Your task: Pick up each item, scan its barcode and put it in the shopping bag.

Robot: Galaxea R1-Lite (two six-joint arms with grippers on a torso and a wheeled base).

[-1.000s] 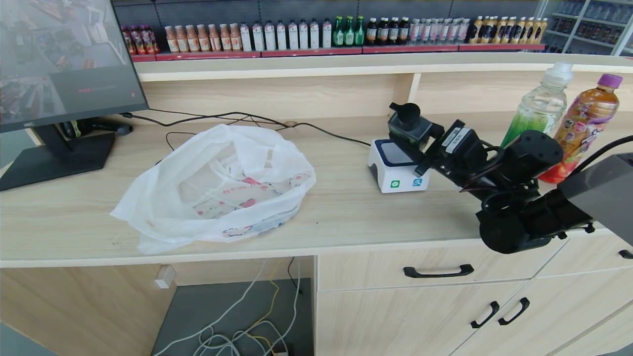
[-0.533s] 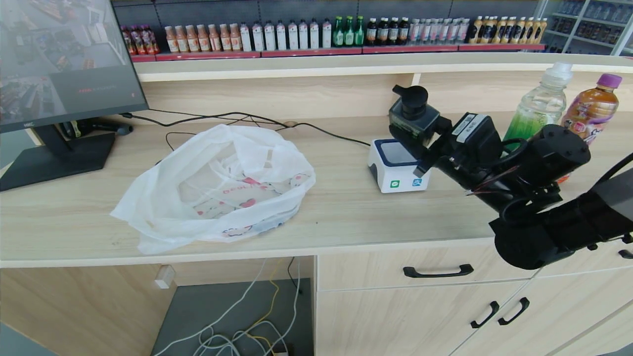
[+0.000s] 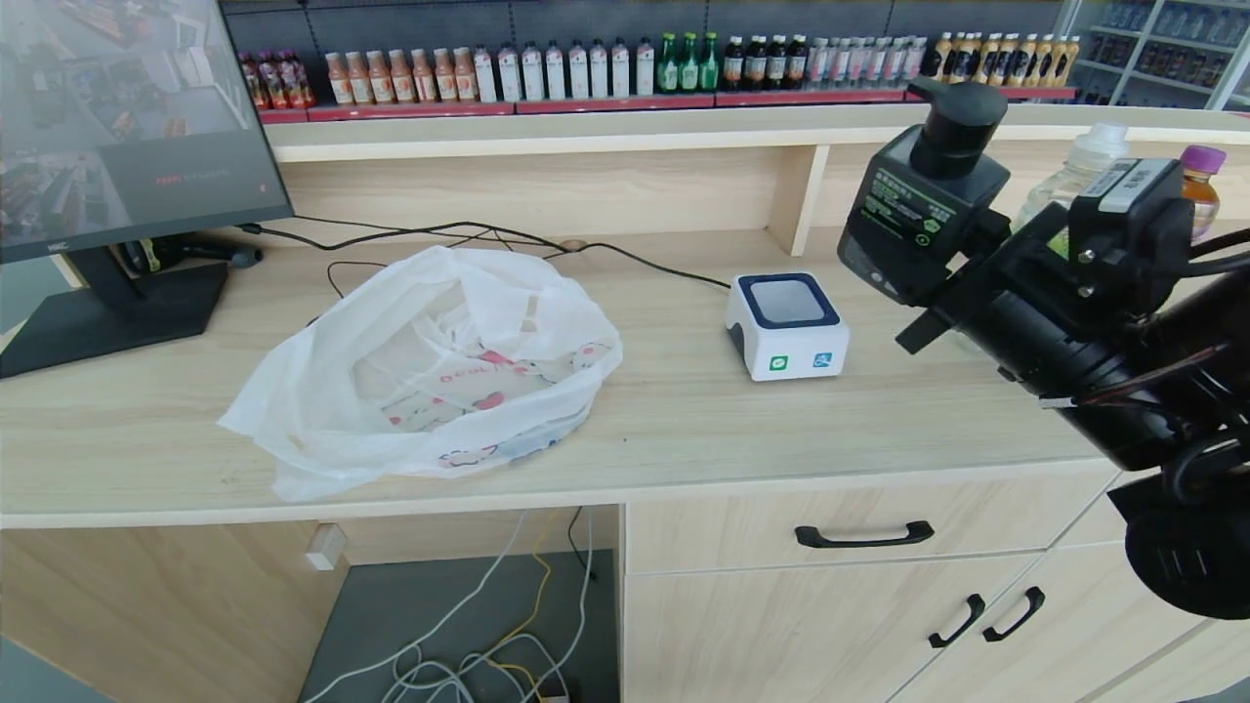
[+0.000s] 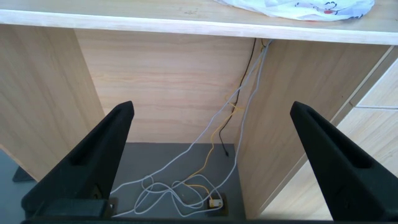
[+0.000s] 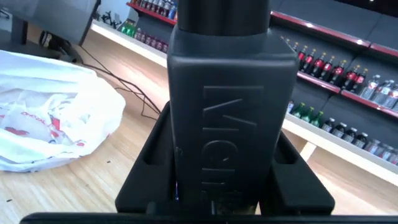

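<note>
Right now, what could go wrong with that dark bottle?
The dark grey square bottle, held by the right arm's fingers, hangs above the wooden counter; a slip could drop it. The arm is close to the clear white-capped bottle and orange purple-capped bottle; a swing might topple them.

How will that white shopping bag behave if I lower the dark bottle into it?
The shopping bag looks thin and crumpled, so it is probably floppy and will give way rather than guide the dark bottle. It lies slumped on the counter, unheld, so it is likely light and may slide if nudged sideways.
</note>
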